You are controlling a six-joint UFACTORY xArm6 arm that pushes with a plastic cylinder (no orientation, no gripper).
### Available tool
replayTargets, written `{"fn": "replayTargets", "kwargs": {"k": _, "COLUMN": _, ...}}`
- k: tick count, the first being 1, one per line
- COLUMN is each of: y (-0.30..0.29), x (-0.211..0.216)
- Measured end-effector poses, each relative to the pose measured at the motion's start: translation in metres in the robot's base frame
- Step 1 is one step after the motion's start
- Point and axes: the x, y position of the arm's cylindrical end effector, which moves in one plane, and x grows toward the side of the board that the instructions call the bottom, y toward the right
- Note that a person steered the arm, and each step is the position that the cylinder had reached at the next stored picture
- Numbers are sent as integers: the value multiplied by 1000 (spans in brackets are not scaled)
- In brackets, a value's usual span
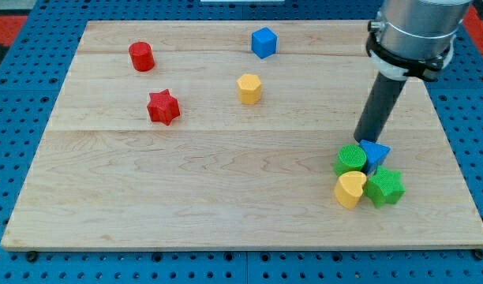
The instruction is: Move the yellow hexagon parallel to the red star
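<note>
The yellow hexagon (249,88) sits in the upper middle of the wooden board (186,181). The red star (163,107) lies to its left and slightly lower. My tip (367,140) is at the view's right, far from both, just above a cluster of blocks and touching or nearly touching the blue triangle (376,151).
A red cylinder (141,56) is at the upper left and a blue cube (263,42) at the top middle. At the right, a green cylinder (351,160), a yellow heart (350,189) and a green star (384,187) crowd the blue triangle.
</note>
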Motion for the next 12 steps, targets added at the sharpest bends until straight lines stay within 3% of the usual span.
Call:
{"fn": "replayTargets", "kwargs": {"k": 2, "y": -6, "x": -3}}
{"fn": "replayTargets", "kwargs": {"k": 3, "y": -7, "x": -22}}
{"fn": "replayTargets", "kwargs": {"k": 4, "y": -11, "x": -69}}
{"fn": "replayTargets", "kwargs": {"k": 7, "y": -181, "x": -137}}
{"fn": "replayTargets", "kwargs": {"k": 8, "y": -201, "x": -149}}
{"fn": "replayTargets", "kwargs": {"k": 10, "y": -206, "x": -104}}
{"fn": "replayTargets", "kwargs": {"k": 12, "y": -153, "x": -116}}
